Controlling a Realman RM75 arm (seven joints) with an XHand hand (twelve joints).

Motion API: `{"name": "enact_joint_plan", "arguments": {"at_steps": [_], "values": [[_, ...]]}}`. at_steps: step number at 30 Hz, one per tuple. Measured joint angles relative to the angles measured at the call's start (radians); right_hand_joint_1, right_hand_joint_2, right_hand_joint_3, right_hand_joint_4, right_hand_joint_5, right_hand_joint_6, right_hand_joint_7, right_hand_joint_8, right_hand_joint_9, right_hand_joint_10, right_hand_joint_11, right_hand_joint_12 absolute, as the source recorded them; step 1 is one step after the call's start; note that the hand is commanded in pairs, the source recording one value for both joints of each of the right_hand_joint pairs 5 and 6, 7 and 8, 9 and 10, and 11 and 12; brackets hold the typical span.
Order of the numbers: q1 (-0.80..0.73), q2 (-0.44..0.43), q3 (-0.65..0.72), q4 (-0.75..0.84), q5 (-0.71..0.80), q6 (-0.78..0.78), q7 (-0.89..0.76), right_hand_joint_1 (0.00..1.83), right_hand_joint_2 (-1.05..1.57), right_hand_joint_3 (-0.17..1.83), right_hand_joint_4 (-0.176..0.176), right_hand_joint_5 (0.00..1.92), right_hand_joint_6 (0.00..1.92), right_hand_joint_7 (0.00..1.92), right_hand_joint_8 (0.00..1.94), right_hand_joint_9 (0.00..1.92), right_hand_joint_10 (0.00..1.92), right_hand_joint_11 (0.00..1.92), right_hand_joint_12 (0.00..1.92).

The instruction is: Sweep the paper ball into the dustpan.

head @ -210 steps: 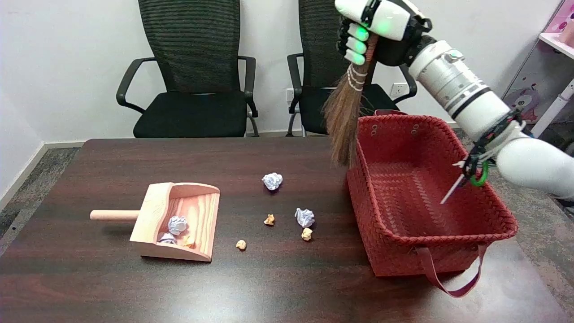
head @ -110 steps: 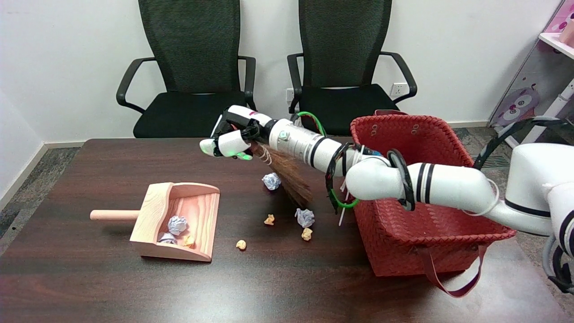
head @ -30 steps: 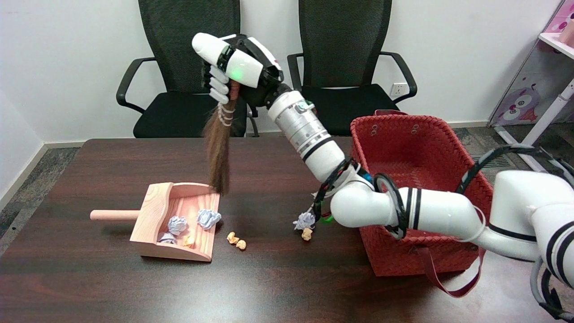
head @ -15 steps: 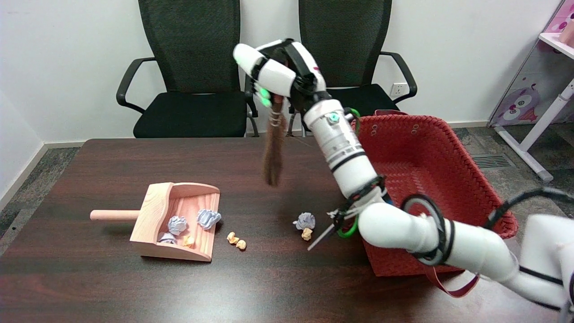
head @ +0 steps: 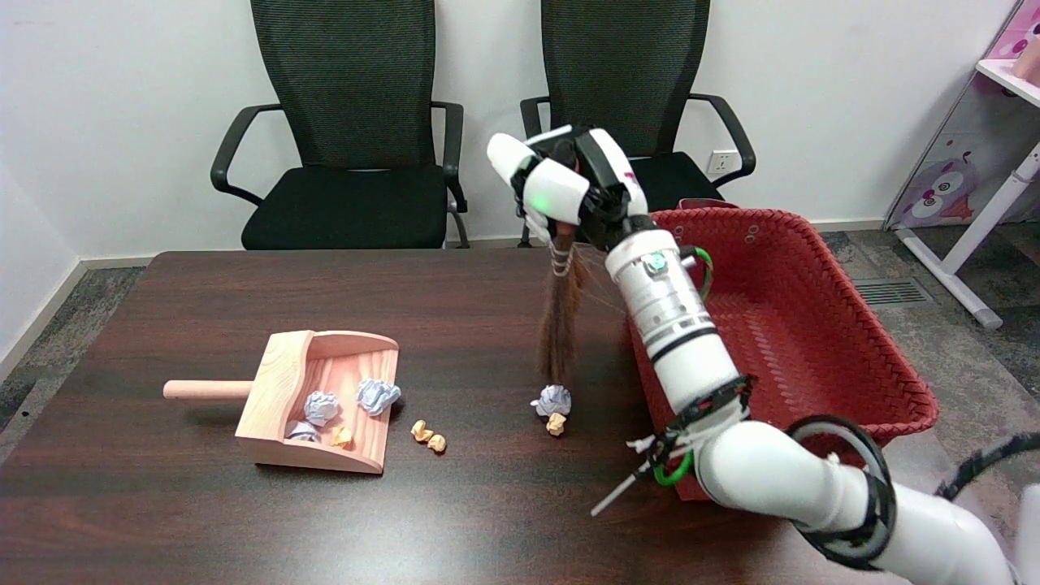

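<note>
My right hand grips the handle of a small brown broom, which hangs bristles down. The bristle tips hover just above a white paper ball on the dark table, with a small tan ball touching its near side. The wooden dustpan lies to the left, its mouth facing right. Inside it lie white paper balls and a tan scrap, and another white ball rests at its open lip. Two tan balls lie just outside the mouth.
A red woven basket stands at the table's right end, close behind my forearm. Two black office chairs stand beyond the far edge. The dustpan's round handle points left.
My hand has carried the broom from above the bare table right of the dustpan rightward and down to just over the white ball near the basket. The balls and dustpan have stayed put over the last second.
</note>
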Motion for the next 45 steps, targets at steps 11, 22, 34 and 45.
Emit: {"name": "enact_joint_plan", "arguments": {"at_steps": [11, 22, 34, 45], "values": [[-0.170, -0.023, 0.088, -0.101, 0.009, -0.004, -0.142, 0.95, 1.56, 1.49, 0.037, 1.92, 1.92, 1.92, 1.92, 1.92, 1.92, 1.92, 1.92], [-0.303, -0.053, 0.146, -0.151, -0.008, -0.021, -0.210, 0.98, 1.57, 1.28, 0.015, 1.92, 1.92, 1.92, 1.92, 1.92, 1.92, 1.92, 1.92], [-0.331, -0.057, 0.171, -0.110, -0.008, -0.108, -0.185, 0.96, 1.56, 1.44, 0.012, 1.92, 1.92, 1.92, 1.92, 1.92, 1.92, 1.92, 1.92], [-0.265, -0.041, 0.131, -0.019, 0.028, -0.207, -0.160, 0.97, 1.46, 1.58, -0.004, 1.92, 1.92, 1.92, 1.92, 1.92, 1.92, 1.92, 1.92]]}}
